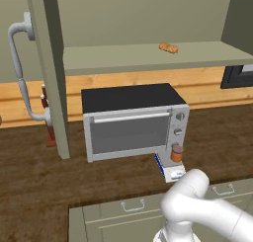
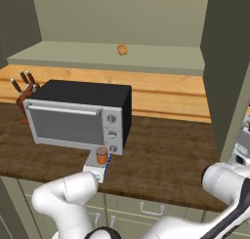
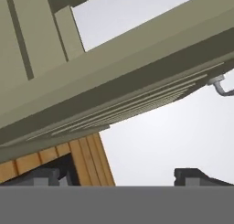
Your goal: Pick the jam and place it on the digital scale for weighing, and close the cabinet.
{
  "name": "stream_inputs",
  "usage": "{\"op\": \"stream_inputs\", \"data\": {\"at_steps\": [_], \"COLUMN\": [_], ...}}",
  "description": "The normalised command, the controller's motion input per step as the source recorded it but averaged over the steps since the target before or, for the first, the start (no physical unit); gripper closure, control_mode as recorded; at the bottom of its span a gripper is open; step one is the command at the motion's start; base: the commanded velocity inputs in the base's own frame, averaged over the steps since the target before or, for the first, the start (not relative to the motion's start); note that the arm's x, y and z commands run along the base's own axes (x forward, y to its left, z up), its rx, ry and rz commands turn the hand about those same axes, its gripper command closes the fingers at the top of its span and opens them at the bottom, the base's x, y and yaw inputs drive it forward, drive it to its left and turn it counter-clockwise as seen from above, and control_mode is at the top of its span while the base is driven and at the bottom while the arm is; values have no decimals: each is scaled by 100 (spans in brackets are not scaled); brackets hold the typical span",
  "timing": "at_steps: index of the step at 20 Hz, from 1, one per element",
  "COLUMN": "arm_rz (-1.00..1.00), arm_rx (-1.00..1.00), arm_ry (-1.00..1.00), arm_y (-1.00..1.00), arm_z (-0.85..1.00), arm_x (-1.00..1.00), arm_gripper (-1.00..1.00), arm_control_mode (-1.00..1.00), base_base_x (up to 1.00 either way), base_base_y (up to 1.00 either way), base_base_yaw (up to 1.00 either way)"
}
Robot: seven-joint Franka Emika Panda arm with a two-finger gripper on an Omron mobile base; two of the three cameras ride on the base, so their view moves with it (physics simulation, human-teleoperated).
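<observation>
The jam (image 1: 177, 152) (image 2: 101, 155), a small orange-brown jar with a darker lid, stands upright on the digital scale (image 1: 173, 175) (image 2: 95, 173) in front of the toaster oven's knobs. The cabinet (image 1: 148, 58) is open: its left door (image 1: 49, 78) swings out with a curved grey handle (image 1: 20, 73), and its right door (image 2: 227, 72) juts forward too. My arm reaches to the right, with the hand (image 2: 241, 148) low beside the right door. In the hand view my gripper (image 3: 119, 177) is open, nothing between its fingertips (image 3: 45, 176), facing up at the cabinet's underside and a handle (image 3: 221, 87).
A silver toaster oven (image 1: 133, 122) (image 2: 78, 113) sits on the wooden counter behind the scale. A golden-brown pastry (image 1: 168, 48) (image 2: 122, 49) lies on the cabinet shelf. A knife block (image 2: 24, 96) stands at the left. Drawers (image 1: 133, 206) run below the counter edge.
</observation>
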Motion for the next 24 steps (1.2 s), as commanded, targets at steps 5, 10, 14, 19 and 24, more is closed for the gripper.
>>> {"op": "stream_inputs", "data": {"at_steps": [5, 10, 14, 19, 24], "arm_rz": [-6, -9, -10, -14, -18], "arm_rx": [-1, -3, -2, -1, -10], "arm_ry": [7, 2, -2, 0, 0], "arm_y": [18, 45, 20, 0, 20], "arm_z": [0, 7, 47, 64, 37], "arm_x": [0, -1, -31, -72, -81], "arm_gripper": [-100, -100, -100, -100, -100], "arm_control_mode": [-100, -100, -100, -100, -100], "base_base_x": [0, 0, 0, 0, 0], "base_base_y": [0, 0, 0, 0, 0], "base_base_yaw": [0, 0, 0, 0, 0]}}
